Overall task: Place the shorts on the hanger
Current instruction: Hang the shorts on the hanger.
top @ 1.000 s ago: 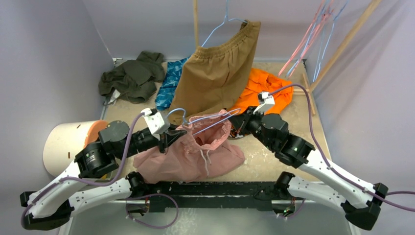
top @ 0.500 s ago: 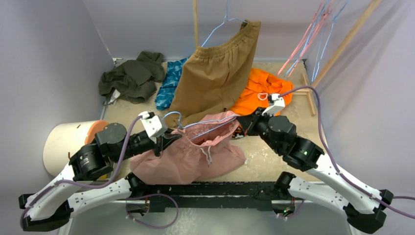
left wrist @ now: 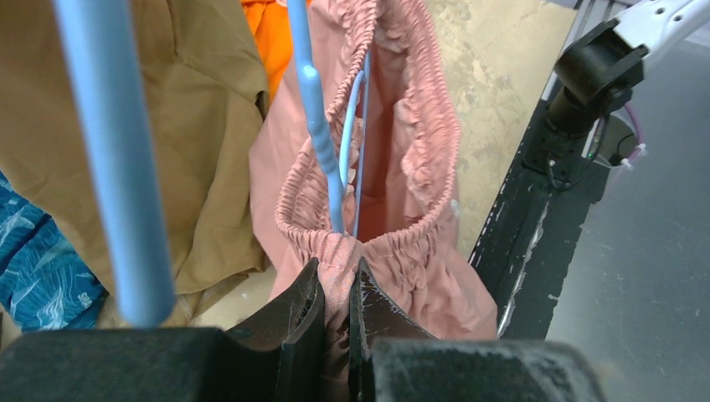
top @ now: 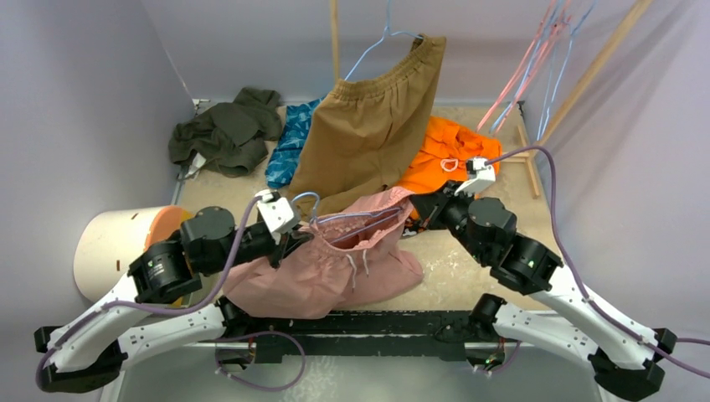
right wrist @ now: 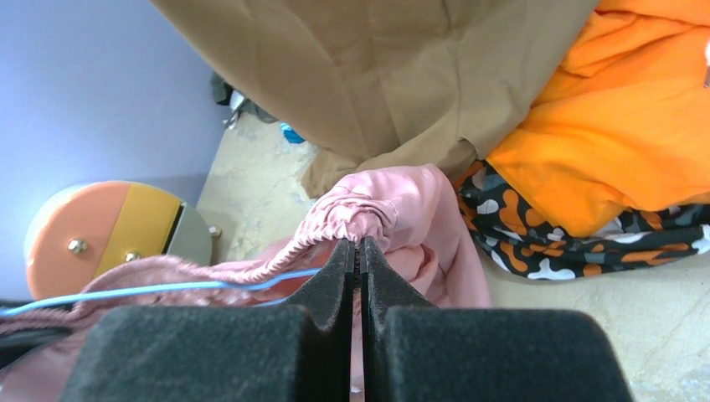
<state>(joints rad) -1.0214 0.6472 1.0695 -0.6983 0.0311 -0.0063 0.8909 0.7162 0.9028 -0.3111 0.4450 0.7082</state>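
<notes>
Left wrist view: left claw (left wrist: 336, 278) clenched on a bunched pinch of the shorts (left wrist: 393, 276) at the waistband (left wrist: 435, 126). Hanger (left wrist: 314, 100), thin blue wire, stands just beyond the claw tips and runs into the open waist.

Right wrist view: right claw (right wrist: 356, 249) clamped tight on the far side of the same gathered band. Blue wire passes just left of its tips.

Top view: waist stretched between the two claws. Legs sag below them onto the surface (top: 435, 251). Drawstring (top: 358, 266) dangles.

Handling, my judgement:
- Fabric looks light and limp, with no shape of its own.
- Elastic band should stretch, and should spring back if one claw lets go.
- Best hold is the thick gathered band, as now, since it gives bulk to bite.
- Wire hanger looks light, springy and slick, so cloth will likely slide along it unless the waist spreads over both shoulders.
- Drawstring may snag.
</notes>
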